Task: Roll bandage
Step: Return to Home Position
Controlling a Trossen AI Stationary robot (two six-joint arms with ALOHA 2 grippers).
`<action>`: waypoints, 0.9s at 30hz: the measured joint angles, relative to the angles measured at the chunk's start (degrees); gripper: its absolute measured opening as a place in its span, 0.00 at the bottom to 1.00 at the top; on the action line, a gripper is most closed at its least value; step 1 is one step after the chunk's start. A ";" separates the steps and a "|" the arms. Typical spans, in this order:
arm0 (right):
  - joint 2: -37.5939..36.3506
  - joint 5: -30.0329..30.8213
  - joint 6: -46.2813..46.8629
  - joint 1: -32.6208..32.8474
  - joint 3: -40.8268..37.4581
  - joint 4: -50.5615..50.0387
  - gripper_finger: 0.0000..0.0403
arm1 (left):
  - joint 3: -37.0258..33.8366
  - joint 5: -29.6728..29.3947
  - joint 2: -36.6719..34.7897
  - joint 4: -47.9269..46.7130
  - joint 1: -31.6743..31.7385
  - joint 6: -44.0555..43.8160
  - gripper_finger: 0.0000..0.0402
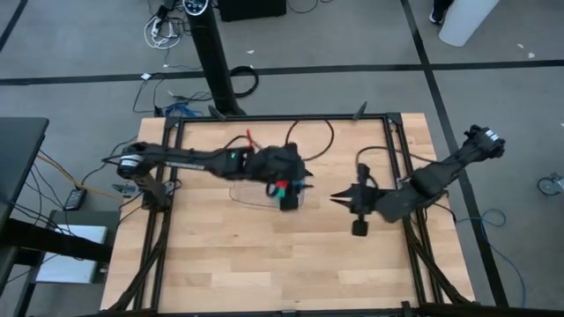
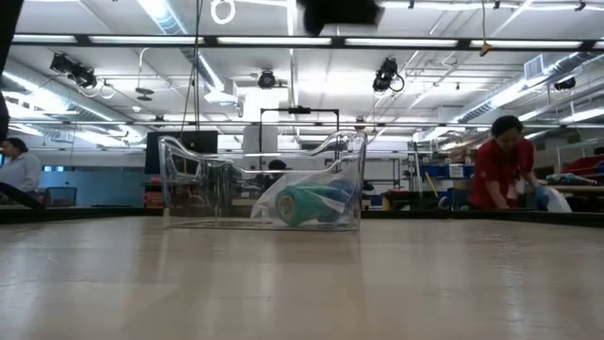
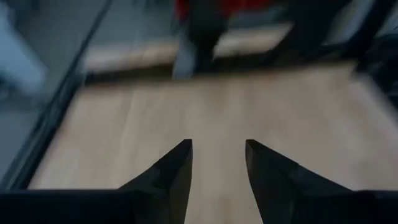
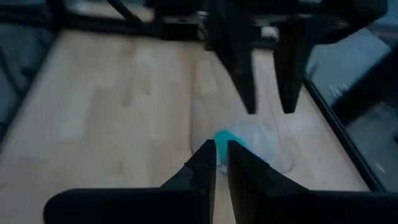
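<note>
A clear plastic tray stands on the wooden table near its middle; it also shows in the high view. A compact blue-green roll, the bandage, lies inside it at its right end and shows in the right wrist view. My left gripper hangs open above that end of the tray, fingers tilted well forward, touching nothing; its own view shows it empty. My right gripper is shut and empty just right of the tray, pointing at the roll.
Black frame rails run along the table's left and right edges. Bare wood lies between the tray and the near edge. Beyond the table, a person in red stands at the right and another person at the left.
</note>
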 joint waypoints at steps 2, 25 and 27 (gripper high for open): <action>-2.53 -0.05 -0.75 1.93 0.00 0.07 0.08 | 0.02 -0.10 -0.68 3.81 -3.80 1.55 0.39; -37.44 7.72 -4.58 22.17 -33.01 23.75 0.04 | -43.46 -16.95 -19.99 43.77 -21.23 -4.77 0.39; -39.48 7.07 -7.73 23.28 -34.23 24.38 0.05 | -48.31 -18.15 -24.32 45.22 -21.22 -6.50 0.39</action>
